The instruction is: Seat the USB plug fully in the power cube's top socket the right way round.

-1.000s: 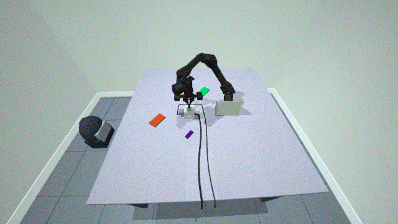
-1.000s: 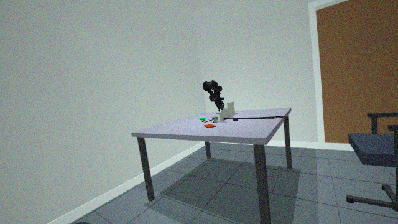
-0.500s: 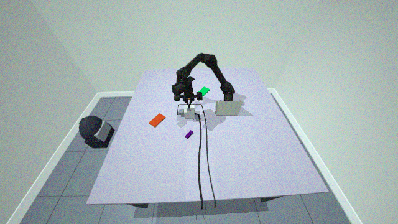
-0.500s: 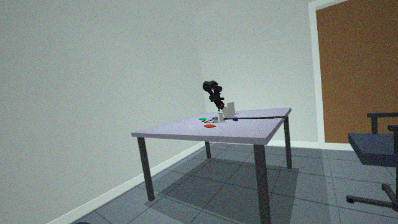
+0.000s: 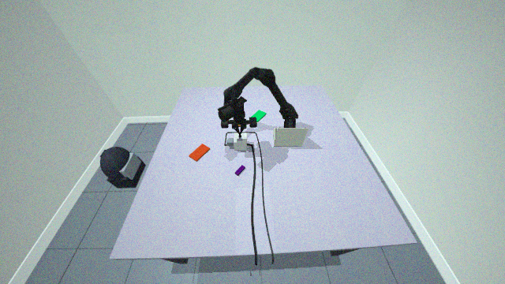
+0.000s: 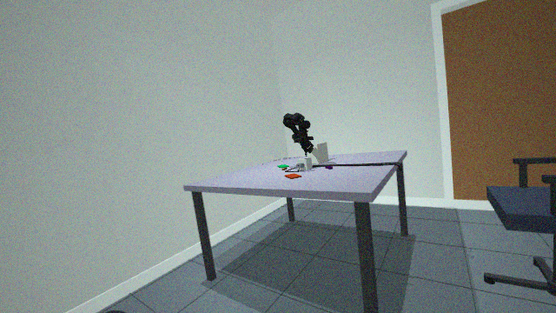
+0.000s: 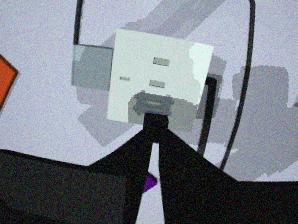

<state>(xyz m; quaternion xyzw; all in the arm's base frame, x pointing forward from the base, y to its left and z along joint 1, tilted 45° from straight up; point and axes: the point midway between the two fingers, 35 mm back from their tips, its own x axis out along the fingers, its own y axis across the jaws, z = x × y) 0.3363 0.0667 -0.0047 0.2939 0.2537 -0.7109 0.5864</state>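
Observation:
The white power cube [image 5: 241, 146] [image 6: 307, 163] [image 7: 136, 63] stands mid-table, with small slots showing on its top face in the wrist view. My gripper [image 5: 239, 133] [image 6: 306, 153] [image 7: 156, 135] points straight down over it and is shut on the grey USB plug [image 7: 154, 104]. The plug hangs just above the cube's top, over its near edge, and looks clear of the slots. A black cable [image 7: 248, 63] loops round behind the cube. In the top and exterior views the plug is too small to make out.
A grey block [image 7: 92, 66] sits against the cube's left side. Two black cables [image 5: 254, 197] run from the cube and the grey block off the table's front edge. A white box [image 5: 289, 137], a green card [image 5: 259, 115], an orange card [image 5: 199, 152] [image 7: 5, 79] and a purple block [image 5: 240, 170] lie around.

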